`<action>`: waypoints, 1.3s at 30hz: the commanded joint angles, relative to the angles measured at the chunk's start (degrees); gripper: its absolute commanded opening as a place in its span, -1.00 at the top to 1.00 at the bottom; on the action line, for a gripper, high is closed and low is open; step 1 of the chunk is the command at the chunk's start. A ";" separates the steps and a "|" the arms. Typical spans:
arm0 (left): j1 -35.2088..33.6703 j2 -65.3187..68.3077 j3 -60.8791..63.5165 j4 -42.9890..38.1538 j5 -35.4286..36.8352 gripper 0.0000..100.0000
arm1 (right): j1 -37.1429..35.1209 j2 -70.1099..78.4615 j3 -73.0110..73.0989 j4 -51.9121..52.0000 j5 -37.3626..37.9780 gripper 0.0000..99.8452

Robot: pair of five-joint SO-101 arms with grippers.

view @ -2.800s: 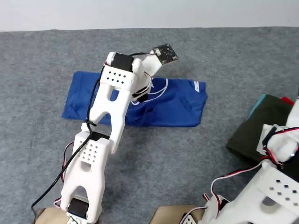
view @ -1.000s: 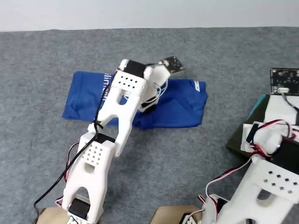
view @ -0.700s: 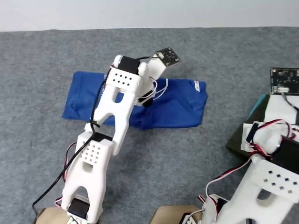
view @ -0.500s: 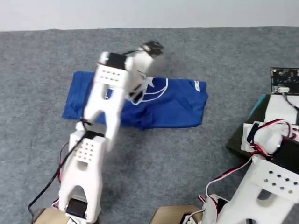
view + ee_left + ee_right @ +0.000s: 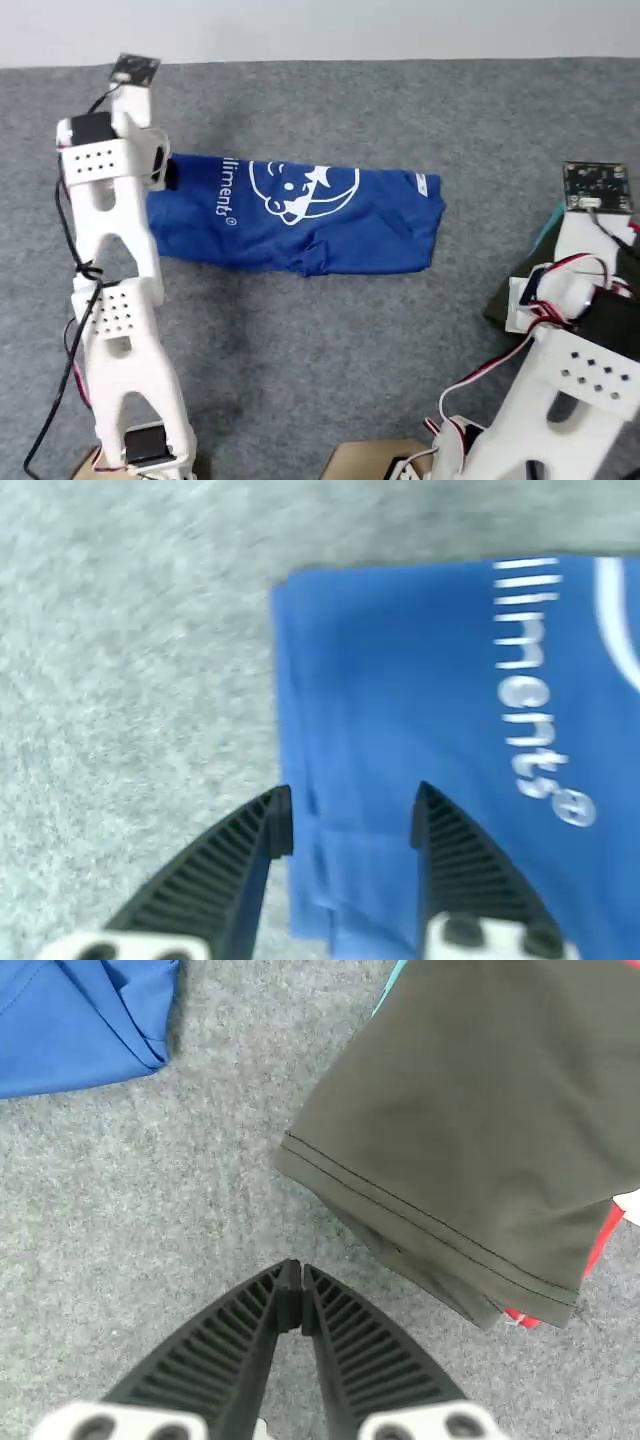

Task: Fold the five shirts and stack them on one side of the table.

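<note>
From where I stand, the job looks well on but not finished. The blue shirt (image 5: 300,225) lies in the middle of the grey surface (image 5: 350,350), folded into a long band with its white print facing up. It is rumpled toward the end nearest the pile and it lies well apart from that pile. The left claw (image 5: 352,798) hangs over the shirt's other end. Its jaws are partly open, 1 tip at the cloth's edge and the other above the blue, and they hold nothing. The right claw (image 5: 297,1272) is closed tight and empty above bare surface, just beside the pile. There the dark olive shirt (image 5: 480,1130) lies on top, with a red one (image 5: 600,1250) and a teal edge (image 5: 385,1000) peeping out below. That makes at least 3 stacked, though I cannot tell whether a 4th lies hidden. By my reckoning the blue one needs another fold across its length and then a trip onto the stack
</note>
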 commanded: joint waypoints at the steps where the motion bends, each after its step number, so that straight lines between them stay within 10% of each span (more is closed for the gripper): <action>1: -1.05 2.37 -1.71 -3.16 0.09 0.57 | -0.57 -0.75 -0.35 -0.66 0.26 0.98; 26: 2.81 3.52 -8.75 6.95 -13.27 0.99 | -0.48 -0.84 -0.70 2.33 0.26 0.98; 39: 23.21 -11.96 2.07 6.77 -9.23 0.99 | -0.31 -0.84 -0.70 2.33 0.53 0.98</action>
